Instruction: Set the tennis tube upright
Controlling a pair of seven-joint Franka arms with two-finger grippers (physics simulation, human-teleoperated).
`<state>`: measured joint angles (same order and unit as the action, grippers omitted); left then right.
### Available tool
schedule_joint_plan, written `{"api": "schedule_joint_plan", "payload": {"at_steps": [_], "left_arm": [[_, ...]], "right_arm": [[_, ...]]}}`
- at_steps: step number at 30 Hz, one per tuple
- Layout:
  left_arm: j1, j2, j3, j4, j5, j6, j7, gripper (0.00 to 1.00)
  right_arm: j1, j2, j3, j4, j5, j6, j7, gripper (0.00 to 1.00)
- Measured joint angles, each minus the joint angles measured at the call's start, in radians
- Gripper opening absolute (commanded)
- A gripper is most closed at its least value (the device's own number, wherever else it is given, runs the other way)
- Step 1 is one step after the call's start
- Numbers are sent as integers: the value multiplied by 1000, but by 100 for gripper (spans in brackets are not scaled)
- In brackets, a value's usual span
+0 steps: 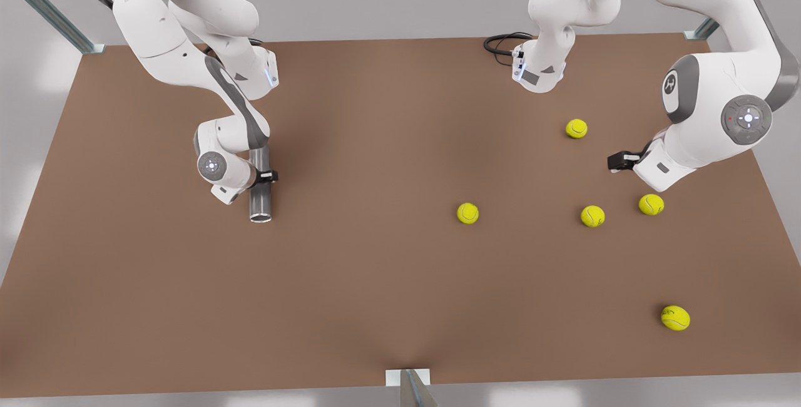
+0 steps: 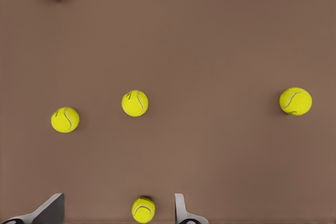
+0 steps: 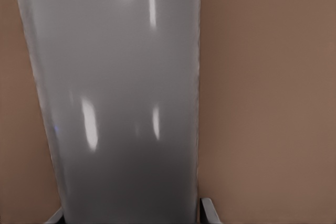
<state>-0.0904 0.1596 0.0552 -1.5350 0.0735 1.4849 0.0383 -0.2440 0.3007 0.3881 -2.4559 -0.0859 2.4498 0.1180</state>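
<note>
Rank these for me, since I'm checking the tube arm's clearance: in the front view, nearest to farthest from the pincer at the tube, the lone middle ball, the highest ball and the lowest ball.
1. Middle ball, alone mid-table.
2. Highest ball, toward the front view's right.
3. Lowest ball, far right.
The right pincer grips the tennis tube at the front view's left; the left pincer waits open among the balls.

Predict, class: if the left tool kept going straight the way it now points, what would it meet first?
Probably the round yellow-green tennis ball lying between the open left tool's fingertips in its wrist view, or else the flat brown table beside it. How far below it lies is unclear.
</note>
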Motion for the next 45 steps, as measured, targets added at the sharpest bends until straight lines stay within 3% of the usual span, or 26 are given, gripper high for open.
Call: {"api": "schedule_joint_plan", "payload": {"at_steps": [9,19,23,29,36,42,45], "left_arm": [[0,1,0,-1,0,-2,-1,100],[-4,0,0,-1,0,-3,-2,100],[-3,0,0,-1,0,-3,-2,100],[-5,0,0,-1,0,-3,-3,100],[-5,0,0,-1,0,-3,-5,100],[-5,0,0,-1,0,-3,-6,100],[-5,0,0,-1,0,-3,-6,100]], "right_arm": [[0,2,0,2,2,0,0,66],[3,-12,2,6,4,-13,8,65],[20,-24,23,57,8,-101,11,65],[25,-37,154,229,9,-241,11,65],[241,-16,157,517,-62,-359,2,65],[416,166,144,877,-125,-560,10,65],[485,229,143,960,-209,-586,5,67]]}}
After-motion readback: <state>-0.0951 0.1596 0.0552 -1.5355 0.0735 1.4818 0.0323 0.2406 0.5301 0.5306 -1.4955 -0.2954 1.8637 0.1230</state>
